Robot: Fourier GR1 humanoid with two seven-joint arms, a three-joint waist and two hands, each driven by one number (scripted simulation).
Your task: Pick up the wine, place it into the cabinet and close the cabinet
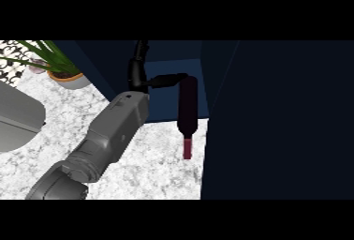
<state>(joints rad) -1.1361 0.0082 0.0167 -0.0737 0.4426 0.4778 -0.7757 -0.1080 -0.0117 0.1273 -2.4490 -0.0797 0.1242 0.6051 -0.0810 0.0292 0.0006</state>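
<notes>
Left hand [146, 77] at open cabinet [160, 105], touching far end of wine bottle [187, 103]; whether it grips cannot be told. Bottle base inside cabinet, neck projecting over worktop [152, 159]. Placing apparently almost complete; remaining: release, withdrawal, shutting cabinet. Right hand unseen.

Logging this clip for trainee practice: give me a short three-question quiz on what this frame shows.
1. True or false: the wine bottle stands upright.
2. Which way does the bottle's neck point? A) toward the view's lower edge B) toward the view's top edge C) toward the view's left edge
3. Which hand is at the bottle, and which one does not show?

Key
1. False: it is tipped lengthwise, base end in the open cabinet, neck out over the counter.
2. A.
3. The left hand is at the bottle's base end; the right hand is not in view.
</notes>
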